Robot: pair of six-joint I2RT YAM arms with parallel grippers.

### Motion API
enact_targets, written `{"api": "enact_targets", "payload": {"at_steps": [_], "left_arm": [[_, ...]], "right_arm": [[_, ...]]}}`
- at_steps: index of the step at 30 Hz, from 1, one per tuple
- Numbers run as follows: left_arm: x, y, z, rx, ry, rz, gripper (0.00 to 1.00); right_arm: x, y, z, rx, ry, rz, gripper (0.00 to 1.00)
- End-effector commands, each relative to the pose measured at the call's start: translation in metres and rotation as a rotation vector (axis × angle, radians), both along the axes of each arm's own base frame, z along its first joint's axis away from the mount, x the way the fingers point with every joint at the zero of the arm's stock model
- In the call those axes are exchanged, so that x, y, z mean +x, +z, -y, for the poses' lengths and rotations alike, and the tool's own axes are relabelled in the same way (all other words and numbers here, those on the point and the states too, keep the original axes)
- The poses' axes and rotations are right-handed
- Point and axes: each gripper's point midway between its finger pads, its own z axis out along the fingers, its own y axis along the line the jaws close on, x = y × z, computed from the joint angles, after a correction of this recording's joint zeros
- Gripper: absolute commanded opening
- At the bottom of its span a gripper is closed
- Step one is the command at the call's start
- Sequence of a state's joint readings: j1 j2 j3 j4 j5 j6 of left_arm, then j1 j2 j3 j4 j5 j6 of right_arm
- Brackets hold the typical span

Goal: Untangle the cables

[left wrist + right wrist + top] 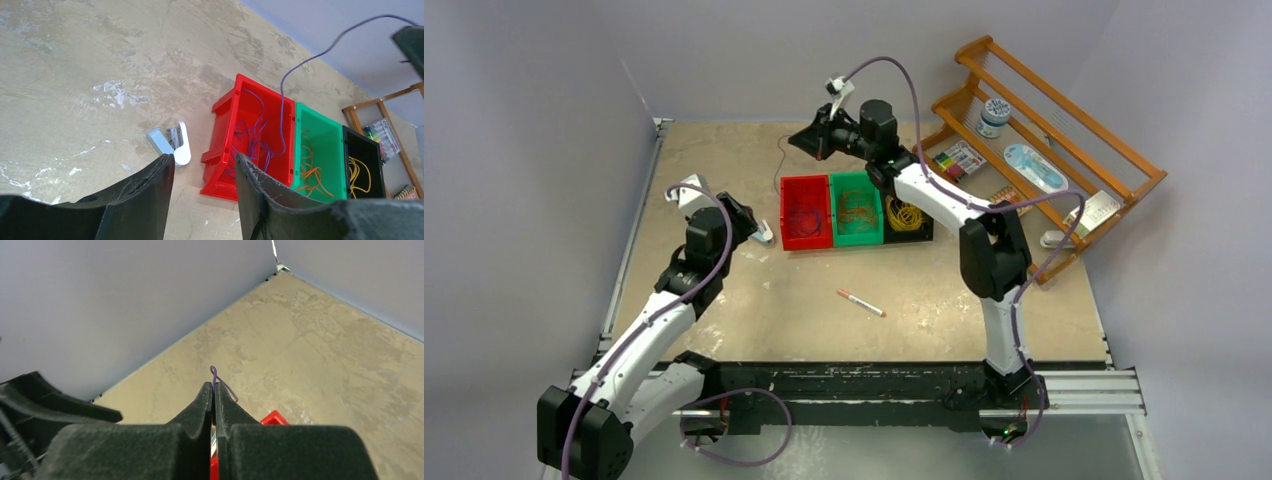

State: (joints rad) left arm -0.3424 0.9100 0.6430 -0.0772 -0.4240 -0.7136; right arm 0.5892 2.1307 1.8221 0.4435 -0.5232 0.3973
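Three bins stand side by side. The red bin (789,236) (222,150) holds purple cables (252,145). The green bin (856,240) holds orange cables (312,175). The black bin (907,238) holds yellow cables (360,175). My right gripper (817,143) (213,386) is raised behind the red bin and shut on one purple cable (214,372). That strand (281,100) hangs from it down into the red bin. My left gripper (749,225) (202,159) is open and empty, raised over the table just left of the red bin.
A white and grey stapler (762,235) (170,142) lies by my left fingertips. A red-tipped marker (861,303) lies on the table in front of the bins. A wooden rack (1044,150) with small items leans at the right. Walls close the back and left.
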Motion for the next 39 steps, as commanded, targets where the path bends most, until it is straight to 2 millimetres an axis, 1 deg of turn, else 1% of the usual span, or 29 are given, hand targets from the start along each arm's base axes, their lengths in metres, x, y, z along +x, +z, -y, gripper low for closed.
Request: {"api": "enact_targets", "payload": {"at_steps": [1, 5, 8, 10, 12, 17, 24, 27, 33, 36, 39], "left_arm": [[0.007, 0.013, 0.000, 0.006, 0.003, 0.033, 0.47], [0.010, 0.010, 0.004, 0.003, -0.014, 0.022, 0.47], [0.013, 0.006, 0.008, -0.003, -0.031, 0.012, 0.47], [0.015, 0.004, 0.014, -0.010, -0.056, 0.009, 0.47], [0.017, 0.004, 0.021, -0.020, -0.087, 0.010, 0.47], [0.022, 0.004, 0.029, -0.028, -0.127, 0.014, 0.48], [0.023, -0.002, 0.035, -0.024, -0.162, -0.003, 0.48], [0.023, -0.003, 0.038, -0.023, -0.179, -0.008, 0.48], [0.024, -0.006, 0.039, -0.014, -0.184, -0.018, 0.48], [0.024, -0.008, 0.040, -0.014, -0.188, -0.026, 0.48], [0.023, -0.010, 0.040, -0.011, -0.190, -0.033, 0.48]], "right_arm": [[-0.021, 0.081, 0.028, 0.067, -0.077, 0.159, 0.00], [-0.022, 0.053, 0.043, 0.005, -0.155, 0.107, 0.00], [-0.012, 0.031, 0.057, -0.068, -0.240, 0.104, 0.00], [-0.008, 0.018, 0.062, -0.102, -0.271, 0.100, 0.00], [-0.005, 0.007, 0.062, -0.127, -0.276, 0.098, 0.00], [-0.004, -0.018, 0.051, -0.168, -0.213, 0.081, 0.00], [0.004, -0.064, 0.044, -0.245, -0.187, 0.039, 0.00], [0.003, -0.083, 0.039, -0.290, -0.166, 0.031, 0.00], [-0.001, -0.103, 0.031, -0.380, -0.163, 0.048, 0.00], [-0.005, -0.115, 0.023, -0.425, -0.161, 0.057, 0.00], [-0.004, -0.123, 0.019, -0.465, -0.181, 0.072, 0.02]]}}
